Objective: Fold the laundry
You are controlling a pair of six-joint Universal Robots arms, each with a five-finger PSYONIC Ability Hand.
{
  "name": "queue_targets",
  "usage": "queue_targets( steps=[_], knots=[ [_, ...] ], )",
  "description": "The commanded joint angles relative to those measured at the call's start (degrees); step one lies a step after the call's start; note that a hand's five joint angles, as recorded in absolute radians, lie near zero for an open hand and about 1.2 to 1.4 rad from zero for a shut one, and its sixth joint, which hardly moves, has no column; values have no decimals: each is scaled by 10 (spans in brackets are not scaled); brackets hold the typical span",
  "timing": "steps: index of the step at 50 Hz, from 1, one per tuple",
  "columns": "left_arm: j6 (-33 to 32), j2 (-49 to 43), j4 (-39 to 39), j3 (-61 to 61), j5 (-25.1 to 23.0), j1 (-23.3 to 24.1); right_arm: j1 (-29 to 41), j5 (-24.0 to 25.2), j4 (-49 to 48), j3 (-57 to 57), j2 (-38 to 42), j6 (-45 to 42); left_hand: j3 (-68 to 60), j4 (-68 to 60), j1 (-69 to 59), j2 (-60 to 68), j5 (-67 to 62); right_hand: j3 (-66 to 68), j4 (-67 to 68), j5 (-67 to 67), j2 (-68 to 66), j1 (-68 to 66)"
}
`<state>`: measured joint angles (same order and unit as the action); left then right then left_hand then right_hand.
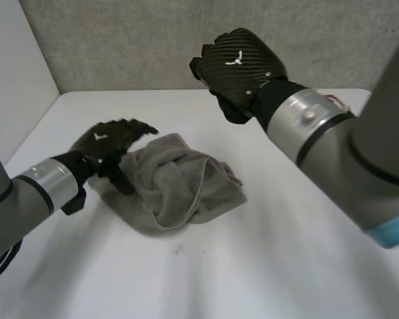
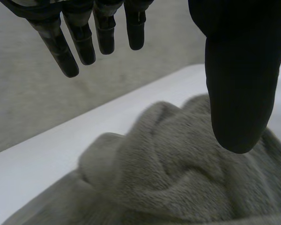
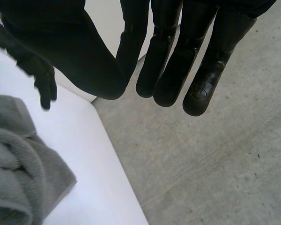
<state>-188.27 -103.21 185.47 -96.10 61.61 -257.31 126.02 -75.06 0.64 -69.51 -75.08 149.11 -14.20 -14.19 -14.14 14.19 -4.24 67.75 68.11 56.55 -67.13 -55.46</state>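
Observation:
A crumpled grey towel (image 1: 179,183) lies in a heap on the white table (image 1: 286,259), left of the middle. My left hand (image 1: 110,139) hovers at the heap's left edge, open, fingers straight and pointing across the cloth. In the left wrist view its fingers (image 2: 84,42) and thumb (image 2: 239,70) spread above the towel's folds (image 2: 168,178) with nothing between them. My right hand (image 1: 239,66) is raised well above the table's far side, away from the towel, fingers drawn in against the thumb and holding nothing (image 3: 98,51). The right wrist view also catches the towel (image 3: 14,164) and my left hand (image 3: 42,79).
A grey wall (image 1: 153,40) runs behind the table and a white panel (image 1: 13,80) stands at its left. In the right wrist view the table's edge (image 3: 117,173) meets the grey wall (image 3: 215,164). Bare tabletop lies right of and in front of the towel.

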Motion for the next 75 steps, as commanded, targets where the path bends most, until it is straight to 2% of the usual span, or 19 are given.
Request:
queue_targets(
  steps=[1, 3, 5, 9, 11, 14, 16, 24, 29, 33, 34, 35, 41, 43, 47, 53, 62, 69, 75],
  knots=[
    [-81, -41, 7, 2, -25, -3, -31, 26, 74, -35, -41, -5, -32, -33, -33, 33, -32, 32, 29, 44, -38, -155],
    [-82, -44, 7, 3, -13, -6, -38, 33, 61, -74, -35, -3, -32, -33, -33, 33, -32, -376, -380, -364, 370, 253],
    [-82, -42, 7, 2, -9, -8, -36, 36, 43, -86, -15, -7, -29, -29, -30, 29, -29, -425, -428, -413, 419, 302],
    [-82, -39, 7, 0, -3, -12, -31, 40, -24, -92, 60, -4, -22, -22, -23, 22, -22, -419, -422, -407, 412, 296],
    [-82, -29, 7, -9, 3, -9, -31, 42, -101, -95, 114, -13, -11, -11, -11, 11, -10, -409, -412, -397, 402, 286],
    [-81, -16, 6, -12, 7, -9, -31, 48, -135, -91, 141, -11, -7, -7, -8, 7, -7, -408, -412, -396, 402, 286],
    [-79, 3, 6, -20, 25, -11, -31, 67, -186, -73, 203, -14, -7, -7, -8, 7, -7, -408, -412, -396, 402, 286],
    [-75, 6, 6, -21, 54, -14, -23, 113, -216, -30, 287, -23, 13, 13, 12, -13, 13, -336, -340, -324, 330, 213],
    [-75, 6, 6, -21, 54, -14, -11, 113, -225, -11, 331, -42, 15, 15, 14, -15, 15, -326, -330, -314, 320, 203],
    [-75, 6, 6, -21, 54, -15, -4, 110, -235, -2, 346, -54, 21, 21, 21, -21, 22, -222, -225, -210, 216, 99],
    [-75, 6, 6, -22, 54, -15, -4, 111, -239, 0, 346, -56, 21, 21, 21, -21, 22, -94, -97, -82, 87, -29],
    [-75, 6, 7, -22, 54, -15, -4, 111, -241, 0, 342, -60, 21, 21, 21, -21, 22, 120, 117, 132, -127, -243],
    [-75, 6, 7, -22, 54, -19, -9, 101, -245, -5, 267, -37, 21, 21, 21, -21, 22, 122, 119, 134, -129, -245],
    [-75, 6, 7, -21, 54, -21, -10, 90, -240, -11, 195, 8, 21, 21, 21, -21, 22, 122, 119, 134, -129, -245],
    [-75, 6, 9, -19, 54, -21, -12, 79, -230, -17, 136, 59, 21, 21, 21, -21, 22, 122, 119, 134, -129, -245],
    [-74, 7, 19, -18, 54, -20, -33, 71, -126, -19, 59, 77, 25, 25, 24, -25, 25, 122, 119, 134, -129, -245],
    [-31, 6, 34, -13, 50, -7, -57, 69, 52, -9, -9, 3, 25, 25, 24, -25, 25, 122, 119, 134, -129, -245],
    [-13, -21, 39, 4, 45, 10, -60, 79, 126, -26, -47, -40, 10, 9, 9, -9, 10, 122, 119, 134, -129, -245],
    [-17, -67, 34, 29, 37, 37, -65, 84, 185, -79, -77, -128, -14, -14, -15, 14, -14, 122, 119, 134, -129, -245]
  ],
)
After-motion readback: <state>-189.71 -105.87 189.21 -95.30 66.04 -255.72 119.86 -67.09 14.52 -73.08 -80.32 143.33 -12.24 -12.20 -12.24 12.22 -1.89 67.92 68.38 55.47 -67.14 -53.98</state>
